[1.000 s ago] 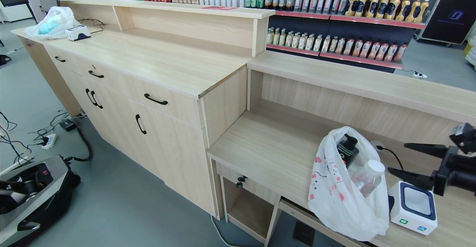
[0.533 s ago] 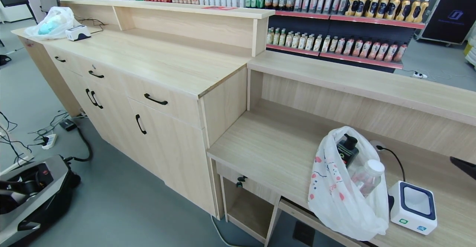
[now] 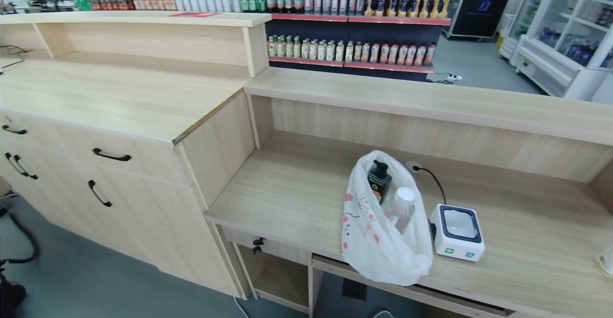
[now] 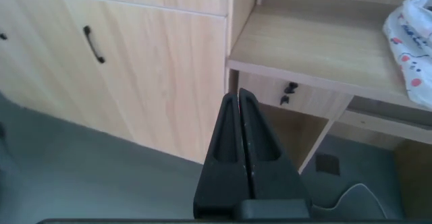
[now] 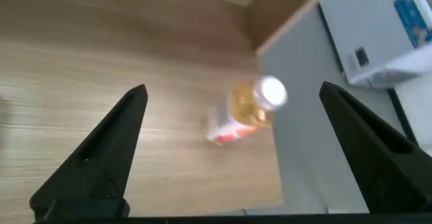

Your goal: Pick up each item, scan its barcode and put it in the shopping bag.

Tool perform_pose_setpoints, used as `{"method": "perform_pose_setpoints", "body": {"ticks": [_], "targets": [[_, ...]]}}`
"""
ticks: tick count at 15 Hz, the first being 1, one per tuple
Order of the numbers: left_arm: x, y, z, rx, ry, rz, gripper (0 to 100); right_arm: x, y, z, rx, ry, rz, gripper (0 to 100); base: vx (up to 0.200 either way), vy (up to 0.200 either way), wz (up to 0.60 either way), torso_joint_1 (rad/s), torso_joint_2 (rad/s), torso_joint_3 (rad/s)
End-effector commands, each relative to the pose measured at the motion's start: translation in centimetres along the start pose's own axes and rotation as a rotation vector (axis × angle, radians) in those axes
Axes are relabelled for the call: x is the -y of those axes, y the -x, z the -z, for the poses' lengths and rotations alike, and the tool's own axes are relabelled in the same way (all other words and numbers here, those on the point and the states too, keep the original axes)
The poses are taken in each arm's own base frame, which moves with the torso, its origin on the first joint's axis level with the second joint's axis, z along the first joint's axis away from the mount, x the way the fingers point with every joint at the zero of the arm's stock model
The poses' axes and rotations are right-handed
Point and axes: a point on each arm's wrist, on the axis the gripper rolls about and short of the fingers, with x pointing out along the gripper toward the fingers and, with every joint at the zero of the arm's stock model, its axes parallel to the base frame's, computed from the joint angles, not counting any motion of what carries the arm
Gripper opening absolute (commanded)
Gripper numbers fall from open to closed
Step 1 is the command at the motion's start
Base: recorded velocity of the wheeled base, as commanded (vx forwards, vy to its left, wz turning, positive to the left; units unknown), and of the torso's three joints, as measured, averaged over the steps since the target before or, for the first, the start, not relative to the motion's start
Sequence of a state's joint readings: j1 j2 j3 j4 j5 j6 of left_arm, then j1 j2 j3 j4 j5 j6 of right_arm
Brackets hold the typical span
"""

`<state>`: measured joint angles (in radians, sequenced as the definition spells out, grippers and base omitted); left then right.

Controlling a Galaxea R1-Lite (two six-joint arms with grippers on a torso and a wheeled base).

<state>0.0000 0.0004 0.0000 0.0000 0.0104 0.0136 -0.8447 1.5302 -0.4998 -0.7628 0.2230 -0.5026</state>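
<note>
Presently my right claw (image 5: 233,87), spread wide apart, hangs above the orange bottle (image 5: 246,110) on the table (image 5: 101,48); I recommend centring over its body before closing.

A broad stretch of counter (image 3: 531,234) is left between the scanner (image 3: 457,232) and the bottle (image 3: 606,260) at its end; the scanner's other side is blocked by the shopping bag (image 3: 376,244), perhaps touching it.

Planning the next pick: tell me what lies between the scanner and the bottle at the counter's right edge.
Head view: only bare counter separates the scanner from the bottle.
</note>
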Motion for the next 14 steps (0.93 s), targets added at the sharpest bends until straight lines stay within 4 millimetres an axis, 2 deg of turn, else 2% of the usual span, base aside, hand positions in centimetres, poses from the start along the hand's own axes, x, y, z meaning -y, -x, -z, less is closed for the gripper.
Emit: {"method": "perform_pose_setpoints", "body": {"ticks": [1,4,6,8,9,14], "targets": [[0.0,0.0,0.0,0.0,0.0,0.0,0,-0.2,-1.0,1.2,-0.063,-0.079,0.007,100,0.0,0.0,0.0,0.0,0.0,0.0],[0.0,0.0,0.0,0.0,0.001,0.0,0,-0.3,-3.6,4.6,-0.182,-0.19,-0.016,100,0.0,0.0,0.0,0.0,0.0,0.0],[0.0,0.0,0.0,0.0,0.0,0.0,0,-0.8,-5.6,5.9,-0.169,-0.226,-0.07,100,0.0,0.0,0.0,0.0,0.0,0.0],[0.0,0.0,0.0,0.0,0.0,0.0,0,-0.9,-7.0,6.5,-0.123,-0.225,-0.119,100,0.0,0.0,0.0,0.0,0.0,0.0],[0.0,0.0,0.0,0.0,0.0,0.0,0,-1.4,-8.5,6.9,-0.09,-0.212,-0.142,100,0.0,0.0,0.0,0.0,0.0,0.0],[0.0,0.0,0.0,0.0,0.0,0.0,0,-3.2,-12.6,8.8,-0.063,-0.178,-0.194,100,0.0,0.0,0.0,0.0,0.0,0.0]]}}
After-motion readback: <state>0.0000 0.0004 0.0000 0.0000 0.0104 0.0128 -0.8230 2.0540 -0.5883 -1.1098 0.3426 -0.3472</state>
